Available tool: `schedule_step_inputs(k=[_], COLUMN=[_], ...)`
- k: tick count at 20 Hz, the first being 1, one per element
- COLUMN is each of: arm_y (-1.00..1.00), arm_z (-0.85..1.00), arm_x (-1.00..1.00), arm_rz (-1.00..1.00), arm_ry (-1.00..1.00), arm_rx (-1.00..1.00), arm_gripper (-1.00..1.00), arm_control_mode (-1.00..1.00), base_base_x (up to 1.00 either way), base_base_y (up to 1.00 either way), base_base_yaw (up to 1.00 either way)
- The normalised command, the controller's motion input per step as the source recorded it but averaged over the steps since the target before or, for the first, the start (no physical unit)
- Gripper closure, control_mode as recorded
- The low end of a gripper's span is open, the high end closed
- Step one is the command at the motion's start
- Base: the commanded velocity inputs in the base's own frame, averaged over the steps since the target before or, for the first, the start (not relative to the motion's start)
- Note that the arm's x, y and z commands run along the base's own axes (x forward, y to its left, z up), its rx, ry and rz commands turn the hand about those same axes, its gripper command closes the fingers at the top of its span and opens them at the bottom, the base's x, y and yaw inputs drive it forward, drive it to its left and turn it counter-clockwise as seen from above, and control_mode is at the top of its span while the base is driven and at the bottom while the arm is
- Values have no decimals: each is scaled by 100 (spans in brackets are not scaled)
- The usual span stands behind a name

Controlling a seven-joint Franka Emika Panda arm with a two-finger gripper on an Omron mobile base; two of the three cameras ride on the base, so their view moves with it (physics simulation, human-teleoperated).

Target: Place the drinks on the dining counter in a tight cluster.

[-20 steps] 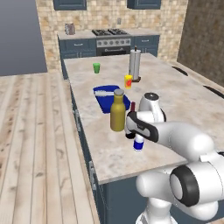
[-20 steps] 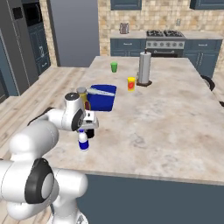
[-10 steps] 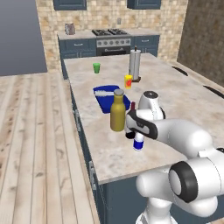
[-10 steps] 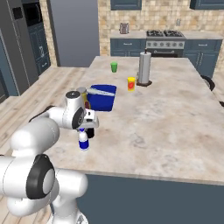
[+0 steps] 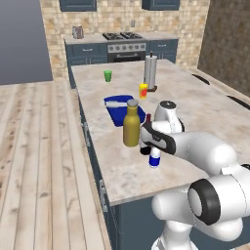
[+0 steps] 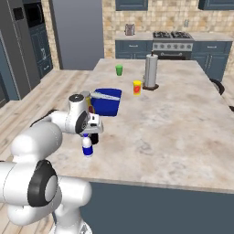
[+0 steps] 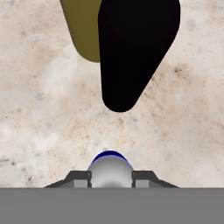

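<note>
Hand view, looking down: the gripper [image 7: 111, 178] is clamped on the white cap of the small blue-labelled bottle [image 7: 109, 168], which stands on the beige marble dining counter [image 5: 195, 105]. Just beside it stand the dark wine bottle [image 7: 131, 57] and the mustard-yellow bottle [image 5: 131, 124]. A blue board [image 6: 106, 101] sits behind them.

Plank floor [image 5: 34, 161], stone-tiled back wall [image 5: 117, 17], stove [image 6: 171, 39] among blue cabinets.
</note>
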Motion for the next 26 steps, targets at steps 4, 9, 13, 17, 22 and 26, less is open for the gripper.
schedule_step_inputs(k=[4, 9, 13, 17, 22, 26], arm_y=[0, 0, 0, 0, 0, -1], arm_z=[0, 0, 0, 0, 28, 33], arm_x=[0, 0, 0, 0, 0, 0], arm_rz=[0, 0, 0, 0, 0, 0], arm_ry=[0, 0, 0, 0, -10, -13], arm_rx=[0, 0, 0, 0, 1, 4], arm_gripper=[-100, -100, -100, -100, -100, -100], arm_control_mode=[-100, -100, -100, -100, -100, -100], base_base_x=[0, 0, 0, 0, 0, 0], base_base_y=[0, 0, 0, 0, 0, 0], base_base_yaw=[0, 0, 0, 0, 0, 0])
